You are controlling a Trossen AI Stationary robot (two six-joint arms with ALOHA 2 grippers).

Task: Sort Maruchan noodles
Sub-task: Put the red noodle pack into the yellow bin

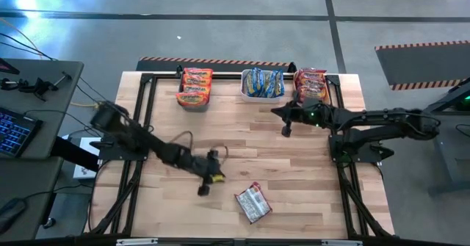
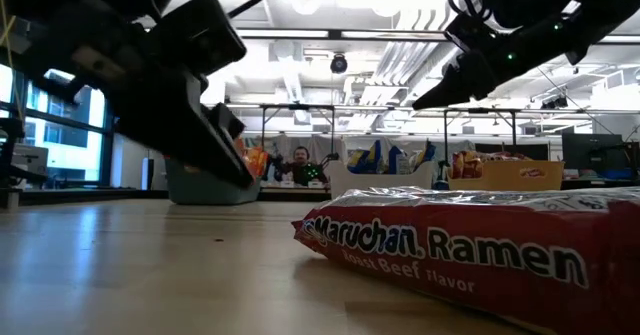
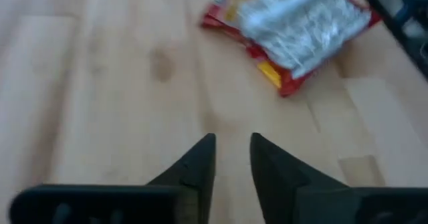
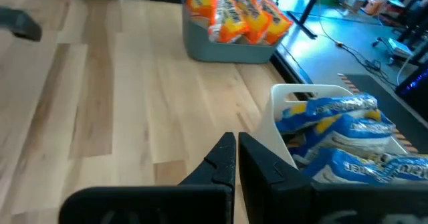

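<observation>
1 red Maruchan ramen packet (image 1: pixel 252 203) lies silvery back up on the bare wooden table (image 1: pixel 294 165) near its front edge, apart from the bins. The left gripper (image 1: pixel 207 183) hangs just beside it, fingers (image 3: pixel 200 158) parted by a narrow gap and holding nothing. At the table's far edge, orange packets (image 1: pixel 195 87) fill a teal bin (image 4: pixel 227 49), blue packets (image 1: pixel 263 82) a white bin (image 4: pixel 284 124) and red packets (image 1: pixel 311 84) a 3rd bin. The right gripper (image 1: pixel 286 128) hovers before the white bin, fingers pressed together, empty.
</observation>
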